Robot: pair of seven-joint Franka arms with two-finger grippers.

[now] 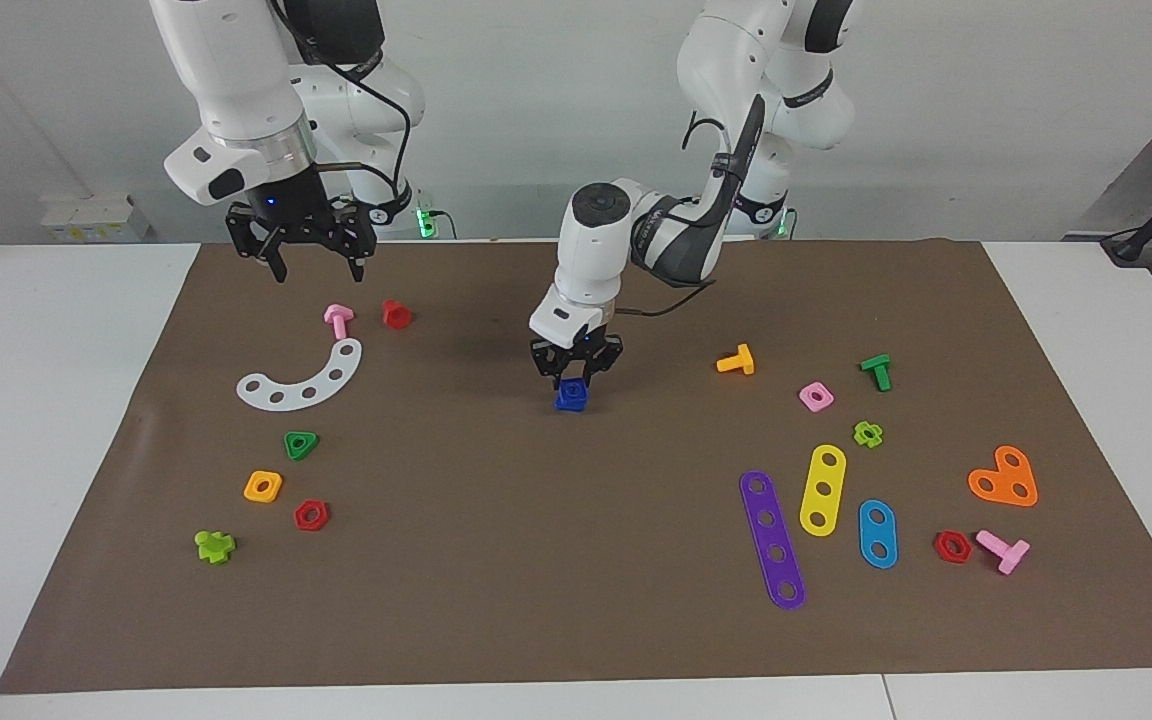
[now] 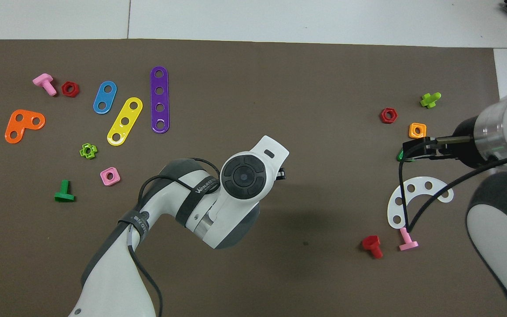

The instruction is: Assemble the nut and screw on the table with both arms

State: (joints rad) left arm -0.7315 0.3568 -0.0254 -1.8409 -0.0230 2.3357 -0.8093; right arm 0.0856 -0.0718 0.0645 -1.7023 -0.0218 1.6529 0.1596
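The right gripper (image 1: 319, 272) hangs up high with its fingers spread wide and nothing in them. It is over the brown mat (image 1: 536, 560), near the green nut. That arm just waits.

The left gripper (image 1: 573, 378) is down low over the middle of the mat. Its fingers are squeezed tight on a small blue bit, which I think is the screw (image 1: 572, 384). The blue square nut (image 1: 570, 399) sits flat on the mat right under it, touching. The screw seems to point straight down into the nut's hole. The left arm is right there, and the right arm is well apart, so the next move looks like the left arm's job.
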